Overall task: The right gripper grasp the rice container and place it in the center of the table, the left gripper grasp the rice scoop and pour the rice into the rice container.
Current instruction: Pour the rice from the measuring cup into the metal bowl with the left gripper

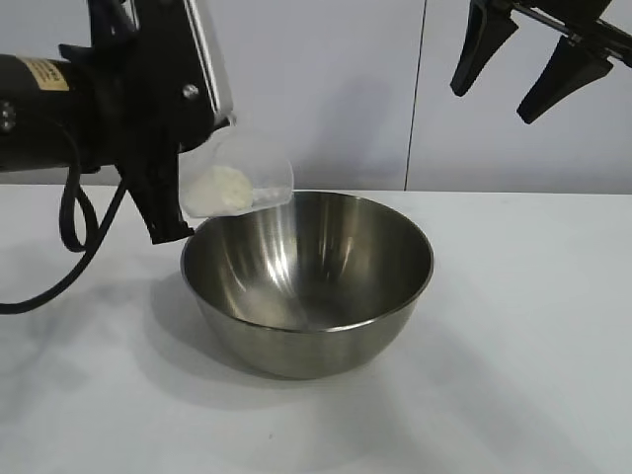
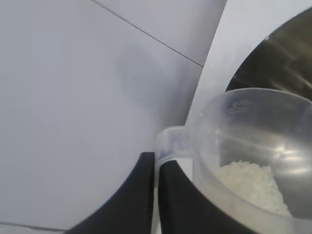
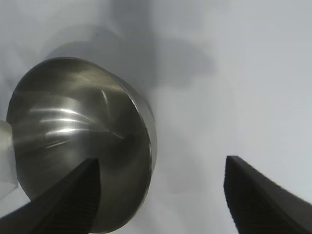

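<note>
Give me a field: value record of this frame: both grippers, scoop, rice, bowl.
left gripper: bulky black claw, shut on the handle of the rice scoop, held at the bowl's left rim
rice scoop: small clear plastic measuring cup, tilted toward the bowl
rice: small heap of white grains, inside the scoop
rice container: large round stainless-steel bowl, upright on the table, no grains visible inside
right gripper: black claw with tapered fingers, open, raised above and right of the bowl, holding nothing
table: plain white top
</note>
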